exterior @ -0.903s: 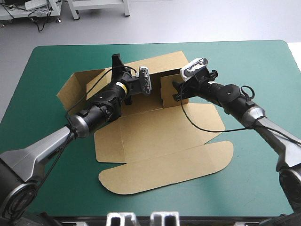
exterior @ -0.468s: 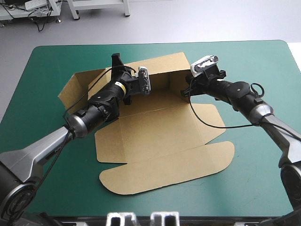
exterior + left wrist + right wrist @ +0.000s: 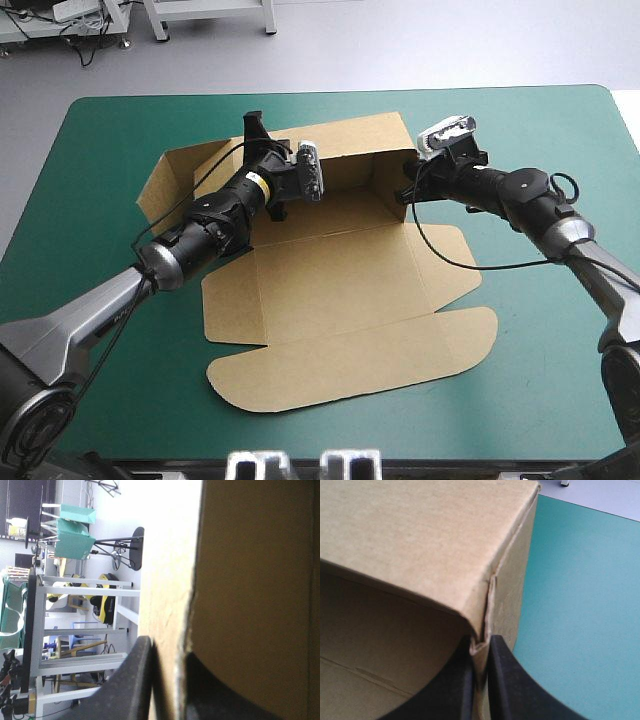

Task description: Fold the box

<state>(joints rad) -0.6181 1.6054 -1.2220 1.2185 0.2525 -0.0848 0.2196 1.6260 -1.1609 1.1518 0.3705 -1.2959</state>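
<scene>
The brown box (image 3: 340,280) lies as a cut sheet on the teal-green cover (image 3: 90,140), its back wall (image 3: 350,150) raised and its lid panel (image 3: 350,365) flat toward the front. My left gripper (image 3: 260,140) is at the back wall's left end. In the left wrist view its black fingers (image 3: 142,680) are all but shut, with the board's edge (image 3: 182,630) between them. My right gripper (image 3: 405,190) is at the wall's right corner. In the right wrist view it (image 3: 480,647) pinches the corner flap's edge under the box wall (image 3: 420,530).
The box's left side panel (image 3: 170,185) stands tilted beyond my left arm. A rounded right flap (image 3: 450,255) lies flat by my right arm. Bare teal-green cover (image 3: 580,605) stretches to the right of the corner and along the front edge.
My right gripper moved rightward to the back wall's right corner, and its fingers closed on the board. The left arm shifted slightly, still at the wall.
</scene>
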